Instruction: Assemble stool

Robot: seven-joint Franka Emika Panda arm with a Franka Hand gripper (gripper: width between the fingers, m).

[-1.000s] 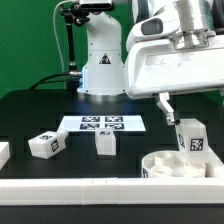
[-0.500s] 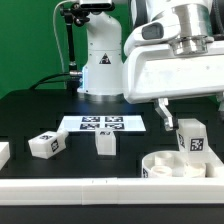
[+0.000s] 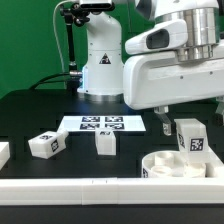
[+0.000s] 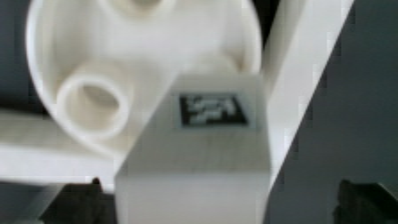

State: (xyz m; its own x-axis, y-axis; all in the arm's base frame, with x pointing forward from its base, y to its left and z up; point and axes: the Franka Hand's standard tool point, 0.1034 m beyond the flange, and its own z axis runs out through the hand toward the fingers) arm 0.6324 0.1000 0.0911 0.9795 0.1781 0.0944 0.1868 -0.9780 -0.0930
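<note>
The white round seat [image 3: 178,166] lies at the front on the exterior view's right. One white tagged leg [image 3: 190,138] stands upright in one of the seat's sockets. My gripper [image 3: 190,121] straddles this leg's top, and its fingers [image 3: 165,119] stand apart from the leg's sides. In the wrist view the leg [image 4: 196,165] runs between the two dark fingertips [image 4: 71,203] with a gap beside it, so the gripper [image 4: 214,208] is open. The seat [image 4: 151,40] with a round socket lies beyond. Two more legs [image 3: 45,144] [image 3: 105,143] lie loose on the black table.
The marker board [image 3: 100,124] lies flat behind the loose legs. The robot's white base [image 3: 100,65] stands at the back. A long white rail [image 3: 70,188] runs along the front edge. A small white part [image 3: 3,152] sits at the exterior view's left edge.
My gripper has come down around the standing leg. The leg, the seat and the loose legs have not moved.
</note>
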